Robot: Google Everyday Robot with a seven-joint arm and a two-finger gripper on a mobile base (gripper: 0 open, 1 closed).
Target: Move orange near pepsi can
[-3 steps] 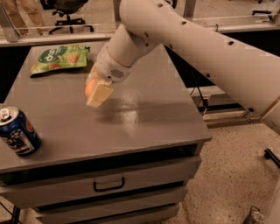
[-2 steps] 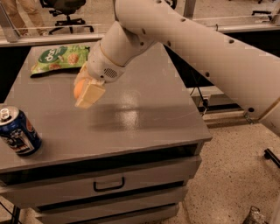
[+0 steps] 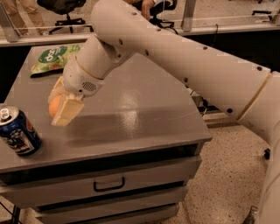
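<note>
My jaws, clamped on the orange [image 3: 53,107], hang over the left side of a grey worktop [image 3: 144,113] that tops a drawer cabinet [image 3: 109,186]. A speckled floor [image 3: 218,192] spreads at the right. A black office chair [image 3: 65,8] stands at the back.

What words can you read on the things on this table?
Nothing here can be read for sure.
Green snack bag: dark green letters on a white label, too blurred to read.
Pepsi can: a red, white and blue logo, its words too blurred to read.
Gripper, above the table's left side near the can, holding the orange: no writing on either.
</note>
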